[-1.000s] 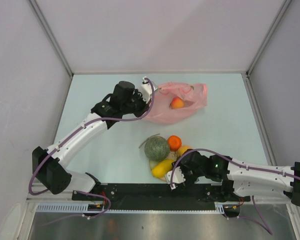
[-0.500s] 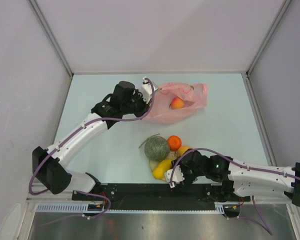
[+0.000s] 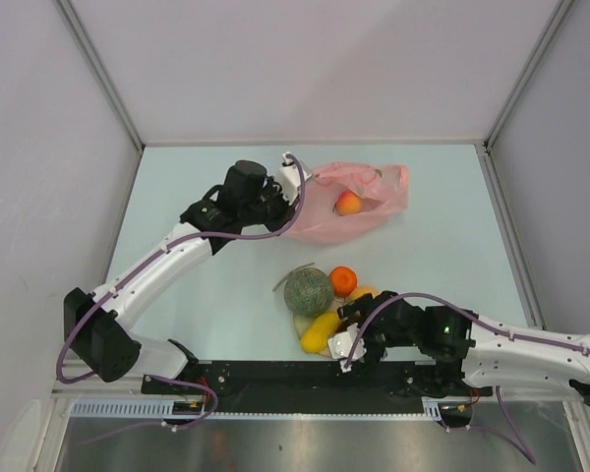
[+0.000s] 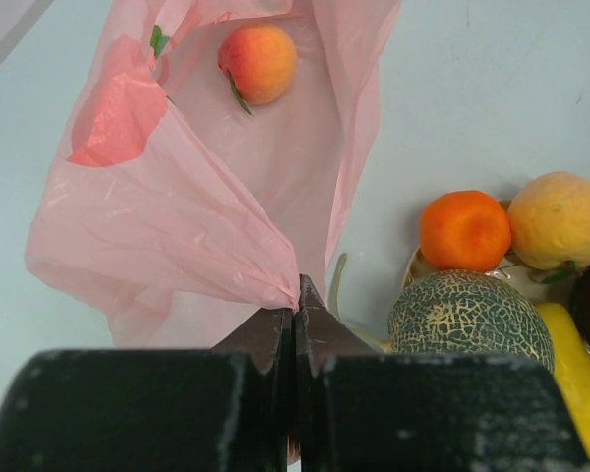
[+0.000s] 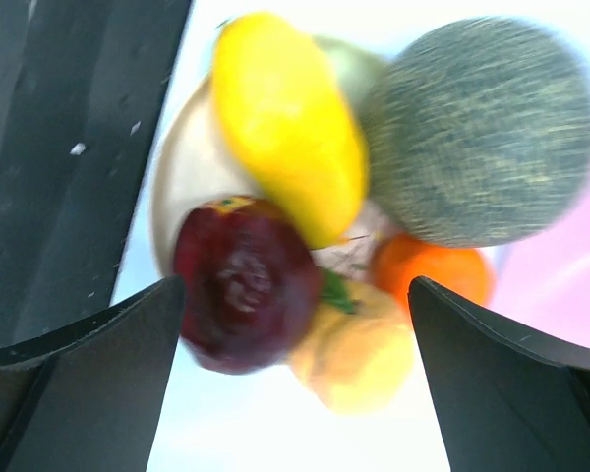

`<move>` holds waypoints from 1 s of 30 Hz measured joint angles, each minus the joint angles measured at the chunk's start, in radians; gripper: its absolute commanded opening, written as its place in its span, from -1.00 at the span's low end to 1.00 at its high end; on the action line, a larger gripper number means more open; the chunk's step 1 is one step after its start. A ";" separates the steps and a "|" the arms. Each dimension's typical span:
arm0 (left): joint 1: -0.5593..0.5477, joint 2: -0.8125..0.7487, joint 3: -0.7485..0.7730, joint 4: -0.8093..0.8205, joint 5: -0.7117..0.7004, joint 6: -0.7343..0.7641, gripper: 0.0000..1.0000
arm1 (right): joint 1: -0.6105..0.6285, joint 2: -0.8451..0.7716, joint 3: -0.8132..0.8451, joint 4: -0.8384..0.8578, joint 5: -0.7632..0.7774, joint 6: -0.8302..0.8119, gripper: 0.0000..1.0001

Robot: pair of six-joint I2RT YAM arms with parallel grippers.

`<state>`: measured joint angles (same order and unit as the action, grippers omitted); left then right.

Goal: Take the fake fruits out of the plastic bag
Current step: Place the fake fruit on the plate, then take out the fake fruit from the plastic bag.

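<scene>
Pale blue table [image 3: 442,246]: left gripper [image 4: 295,295] clenched on pink plastic bag [image 4: 197,216] edge, peach [image 4: 260,63] inside; right gripper [image 5: 290,295] spread wide, facing dark red fruit [image 5: 241,295] on plate [image 5: 182,187].

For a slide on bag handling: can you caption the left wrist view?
Left gripper pinches the pink bag with a peach inside; melon and orange lie beside it.
</scene>
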<state>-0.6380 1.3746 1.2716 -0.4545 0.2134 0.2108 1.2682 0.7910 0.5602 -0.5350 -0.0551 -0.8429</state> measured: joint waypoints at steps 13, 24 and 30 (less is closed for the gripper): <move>-0.014 0.050 0.039 -0.011 0.018 -0.037 -0.99 | -0.452 0.209 0.330 0.327 0.124 0.141 0.24; -0.041 0.110 0.129 0.004 -0.018 -0.005 -0.99 | -0.773 0.624 0.435 0.578 -0.077 0.349 -1.00; -0.041 0.125 0.041 -0.002 -0.063 0.061 -1.00 | -0.837 0.737 0.409 0.428 -0.167 0.406 -1.00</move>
<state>-0.6788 1.4998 1.3128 -0.4568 0.1505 0.2718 0.4313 1.5280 0.9688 -0.1070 -0.2222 -0.4370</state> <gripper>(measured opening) 0.009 0.007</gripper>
